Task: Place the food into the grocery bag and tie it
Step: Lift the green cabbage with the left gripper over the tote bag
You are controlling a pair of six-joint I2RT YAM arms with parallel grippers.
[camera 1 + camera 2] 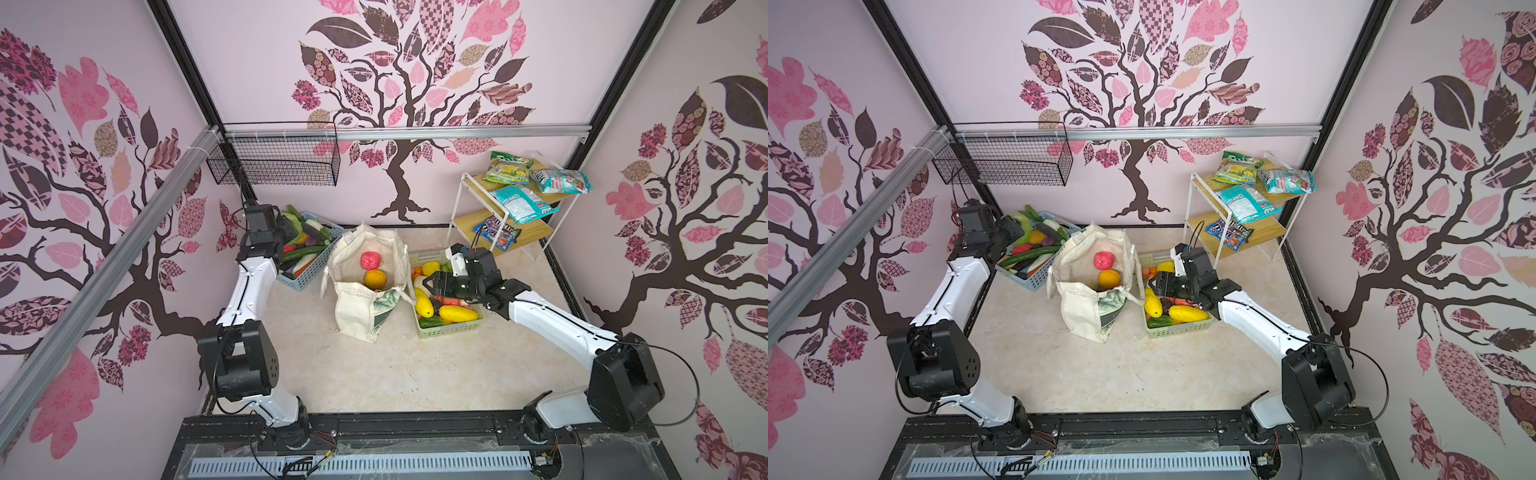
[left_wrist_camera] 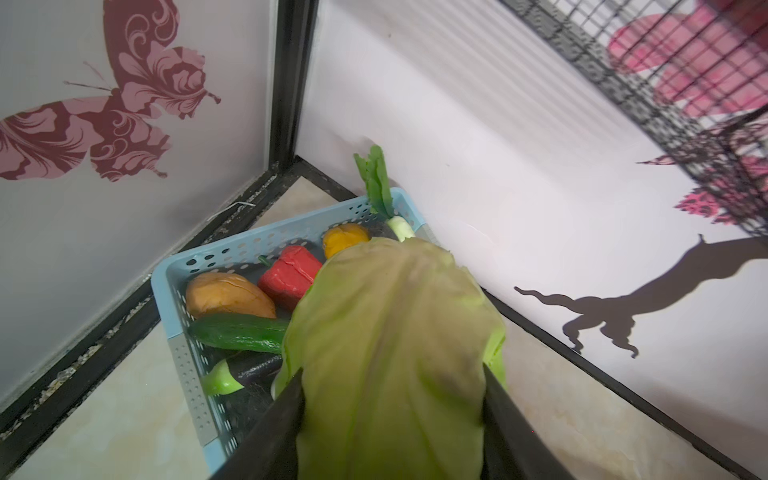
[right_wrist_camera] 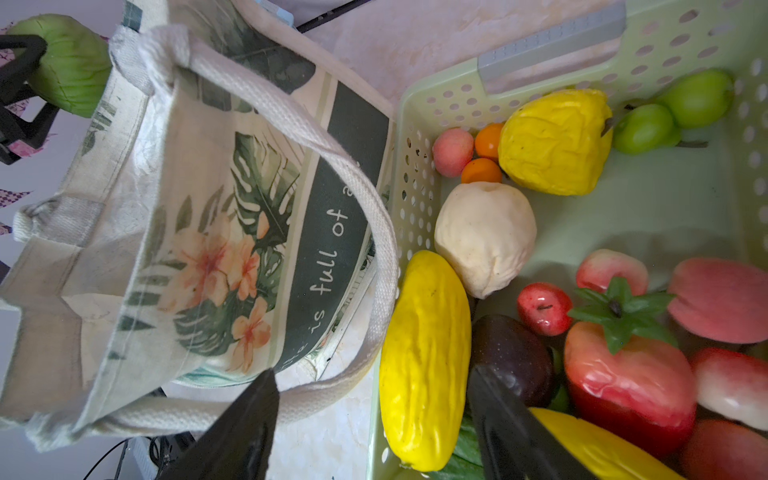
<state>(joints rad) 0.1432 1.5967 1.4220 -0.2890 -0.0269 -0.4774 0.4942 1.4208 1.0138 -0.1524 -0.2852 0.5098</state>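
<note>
Starting left of centre in both top views, the left gripper (image 1: 293,232) hangs over the blue basket (image 1: 308,277), which sits by the back wall and is filled with toy cucumbers, peppers and other vegetables. Its wrist view shows its two dark fingers (image 2: 286,399) pressed against opposite sides of the green cabbage (image 2: 386,299), pinching it above the basket's contents.

At the middle of the frame stands the grocery bag (image 1: 357,320), its mouth gaping upward. Inside it lie a red bumpy fruit (image 1: 370,261) and, just below it in the picture, an orange (image 1: 375,279). One loop handle (image 3: 382,237) droops against the pale-green basket (image 1: 451,331), which sits just right of the bag and is crowded with toy fruit.

Right of the bag, the right gripper (image 1: 430,286) hovers over the end of that basket nearest the bag. The right wrist view shows its fingers (image 3: 249,419) spread apart and gripping nothing. One finger is above the bag's handle and the other above a dark purple fruit (image 3: 511,357), with a long yellow fruit (image 3: 424,361) lying under the gap.

At the upper right of the floor area, a white-framed shelf (image 1: 459,208) carries snack packets (image 1: 521,203).
</note>
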